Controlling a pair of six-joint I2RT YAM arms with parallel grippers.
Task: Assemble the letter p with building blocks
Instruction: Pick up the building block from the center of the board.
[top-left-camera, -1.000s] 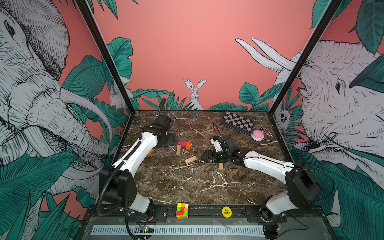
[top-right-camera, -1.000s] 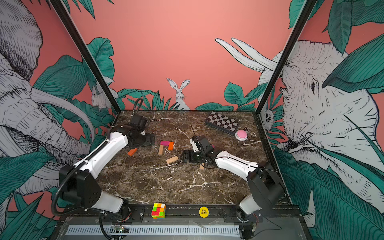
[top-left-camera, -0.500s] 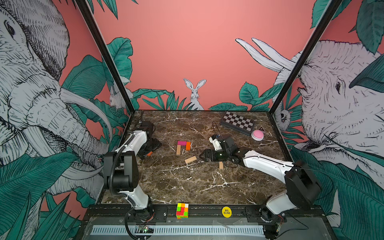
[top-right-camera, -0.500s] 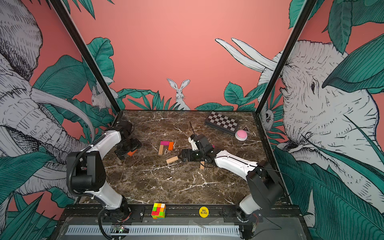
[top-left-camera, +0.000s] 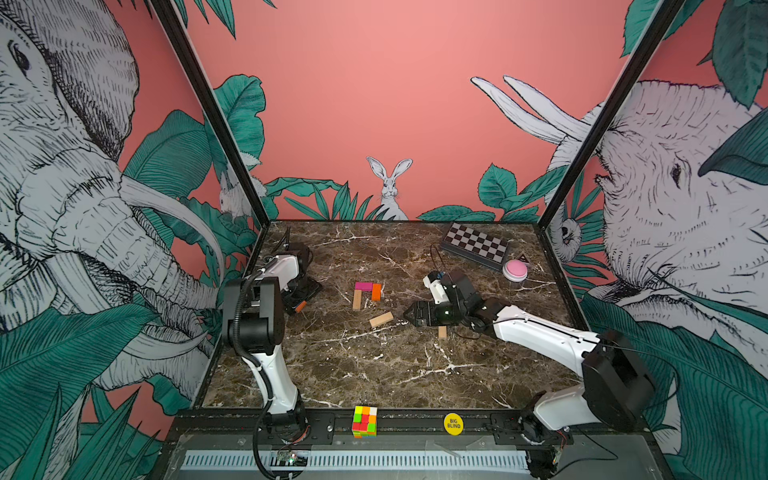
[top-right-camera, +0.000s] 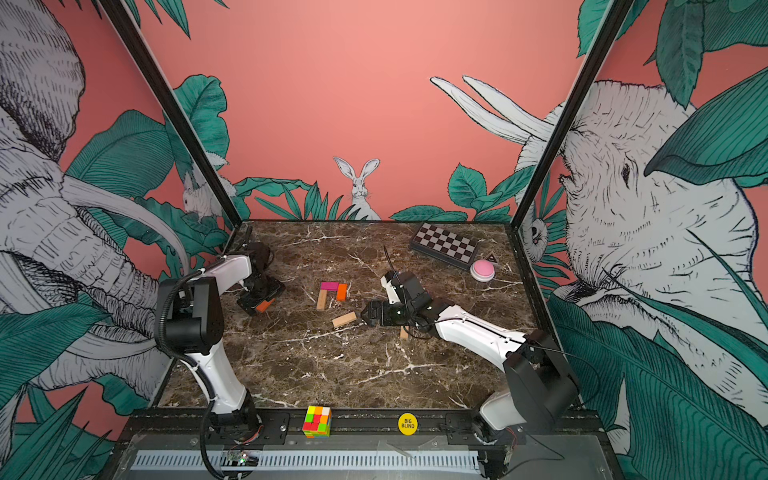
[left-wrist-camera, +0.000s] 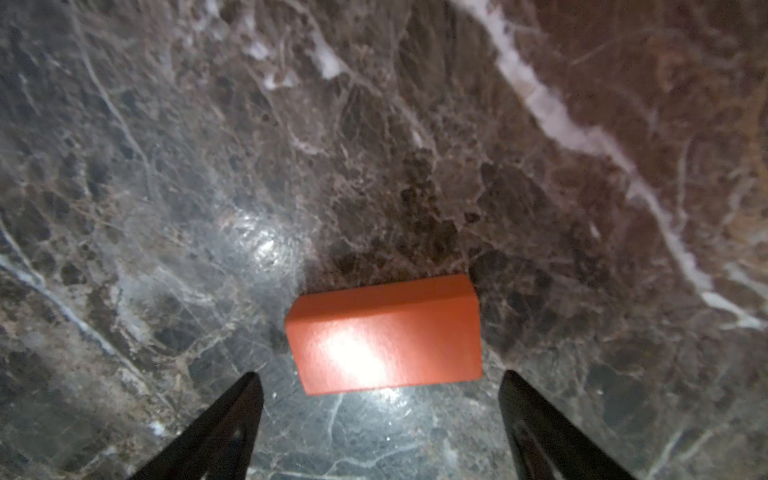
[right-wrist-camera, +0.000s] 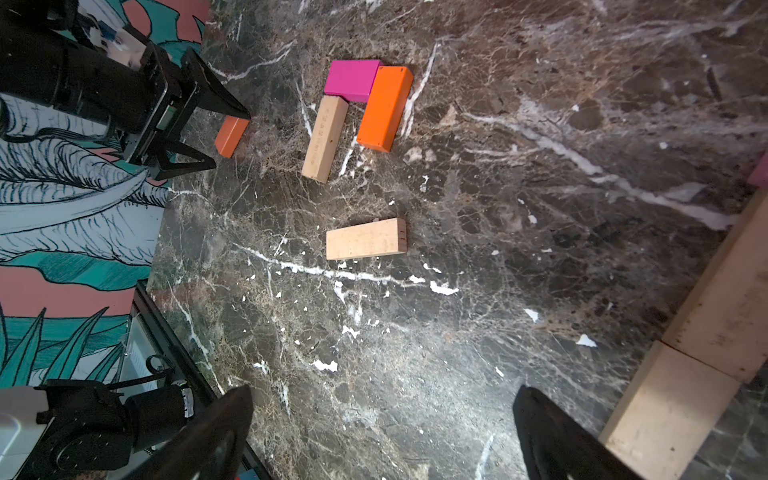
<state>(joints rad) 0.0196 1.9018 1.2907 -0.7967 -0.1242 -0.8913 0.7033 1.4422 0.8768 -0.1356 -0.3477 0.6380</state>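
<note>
Three building blocks form a corner mid-table: a magenta block (top-left-camera: 363, 286), an orange block (top-left-camera: 376, 291) and a tan block (top-left-camera: 357, 299). In front of them a loose tan block (top-left-camera: 381, 319) lies at an angle. A red-orange block (left-wrist-camera: 384, 332) lies flat near the left wall. My left gripper (left-wrist-camera: 379, 376) hangs low over it, open, with a finger on each side of the block's near end and not touching it. My right gripper (right-wrist-camera: 384, 390) is open and empty over bare marble, right of the loose tan block (right-wrist-camera: 365, 239). Another small tan block (top-left-camera: 442, 332) shows under the right arm.
A checkered box (top-left-camera: 473, 245) and a pink round button (top-left-camera: 515, 270) stand at the back right. A puzzle cube (top-left-camera: 365, 421) and a yellow disc (top-left-camera: 453, 423) sit on the front rail. Two pale blocks (right-wrist-camera: 706, 332) lie end to end beside the right gripper. Walls close three sides.
My left arm folded back toward the left wall and its gripper came down over the red-orange block. The right arm has hardly moved. No block has shifted.
</note>
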